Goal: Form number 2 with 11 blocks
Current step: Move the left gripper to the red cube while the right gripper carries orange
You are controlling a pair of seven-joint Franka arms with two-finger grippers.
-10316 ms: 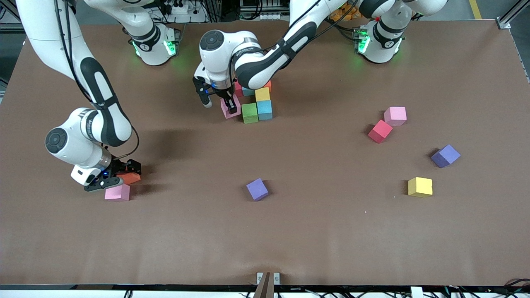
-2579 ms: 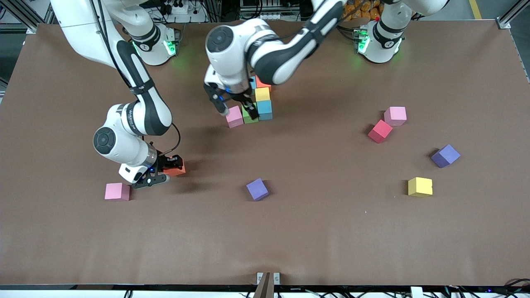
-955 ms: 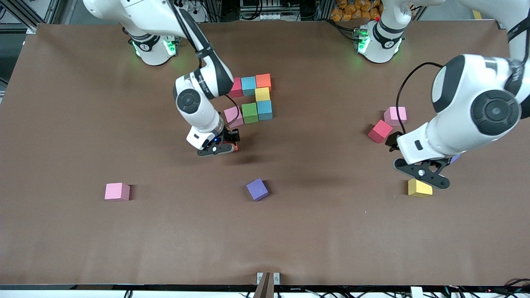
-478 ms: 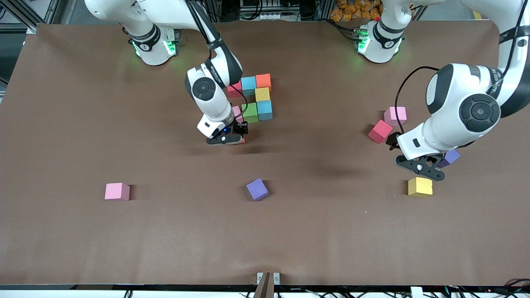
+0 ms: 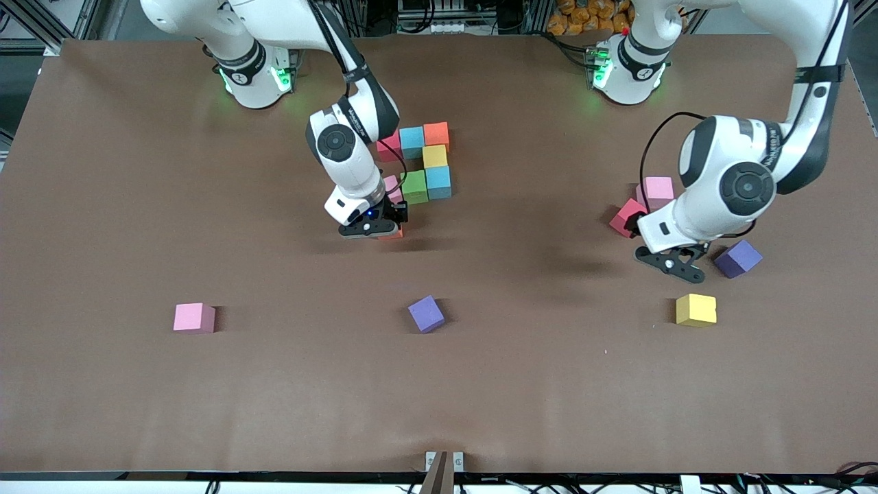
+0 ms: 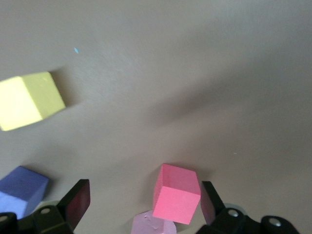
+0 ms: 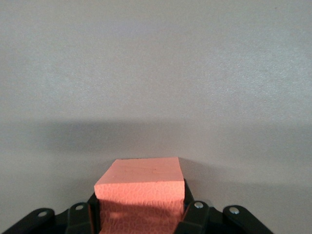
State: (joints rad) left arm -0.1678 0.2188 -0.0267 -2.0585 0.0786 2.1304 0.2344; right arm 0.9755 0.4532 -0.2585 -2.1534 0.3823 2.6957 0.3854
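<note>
Several blocks sit together mid-table: red (image 5: 388, 146), light blue (image 5: 411, 141), orange (image 5: 436, 134), yellow (image 5: 434, 156), a second light blue (image 5: 438, 182), green (image 5: 413, 186) and a pink one (image 5: 392, 184) partly hidden by the right arm. My right gripper (image 5: 387, 226) (image 7: 140, 208) is shut on an orange block (image 7: 141, 187) (image 5: 393, 235), low over the table next to that pink block. My left gripper (image 5: 643, 232) (image 6: 144, 204) hangs open over a loose red block (image 5: 623, 217) (image 6: 176, 193), which shows between its fingers. A pink block (image 5: 657, 190) (image 6: 153, 225) lies beside it.
A yellow block (image 5: 695, 309) (image 6: 29, 100) and a purple cube (image 5: 738, 258) (image 6: 19, 187) lie near the left gripper. Another purple cube (image 5: 426, 313) sits mid-table, nearer the front camera. A lone pink block (image 5: 194, 318) rests toward the right arm's end.
The right gripper carried the orange block closer to the grouped blocks. The left gripper moved from the grouped blocks to over the loose red block, still open.
</note>
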